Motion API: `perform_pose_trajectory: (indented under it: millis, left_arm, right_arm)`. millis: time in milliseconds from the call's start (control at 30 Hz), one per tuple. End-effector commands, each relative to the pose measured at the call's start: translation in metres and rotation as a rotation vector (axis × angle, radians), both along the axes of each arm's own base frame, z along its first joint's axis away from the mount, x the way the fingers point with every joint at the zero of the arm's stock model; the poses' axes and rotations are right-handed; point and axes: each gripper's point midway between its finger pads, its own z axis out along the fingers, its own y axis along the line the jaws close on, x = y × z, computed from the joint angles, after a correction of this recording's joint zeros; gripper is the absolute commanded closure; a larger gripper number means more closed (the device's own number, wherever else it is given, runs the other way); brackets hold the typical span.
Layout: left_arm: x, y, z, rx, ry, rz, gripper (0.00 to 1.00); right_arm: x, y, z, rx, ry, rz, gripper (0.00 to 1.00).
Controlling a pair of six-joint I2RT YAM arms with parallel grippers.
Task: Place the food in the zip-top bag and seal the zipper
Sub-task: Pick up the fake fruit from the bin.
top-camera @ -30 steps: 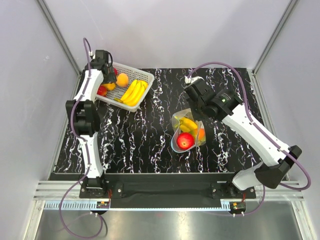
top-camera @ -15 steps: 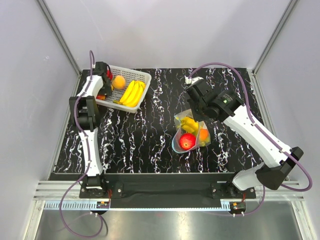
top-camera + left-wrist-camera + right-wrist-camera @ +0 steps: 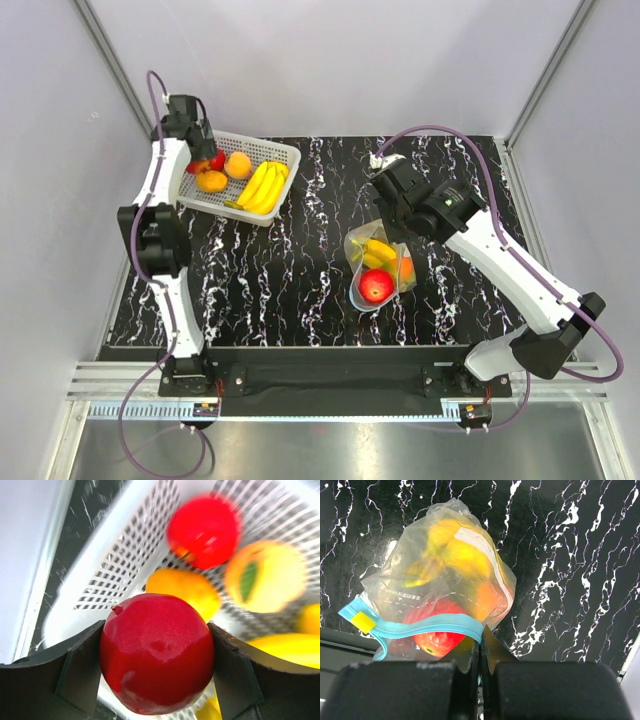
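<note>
Left gripper clasps a red apple between widely spread fingers, both pads against its sides, above the white lattice basket at the table's far-left corner. Right gripper, pinched tight, grips the zip-top bag at its blue zipper. The clear bag sits mid-table, mouth open, with a banana bunch and another apple inside. Beneath lies a black, white-veined table; pale grey walls surround it
</note>
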Motion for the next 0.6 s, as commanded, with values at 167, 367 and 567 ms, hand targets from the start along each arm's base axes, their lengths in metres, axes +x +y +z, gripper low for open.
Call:
perform_pose_trajectory:
  millis: [167,367,567]
  left_arm:
    - [-0.025,-0.043,0.115,-0.230,-0.335,-0.056,0.43]
    - [-0.098,-0.116,0.178,-0.514,-0.538,-0.251,0.41]
    - [-0.201,-0.208,0.251,-0.632,-0.788,-0.498,0.38]
  right_arm:
    - [0.005,0.003,0.010,0.027,-0.030,-0.004,1.00]
    - [0.009,0.009,0.003,0.027,-0.014,-0.001,1.00]
    - [0.014,0.019,-0.002,0.036,0.008,0.008,1.00]
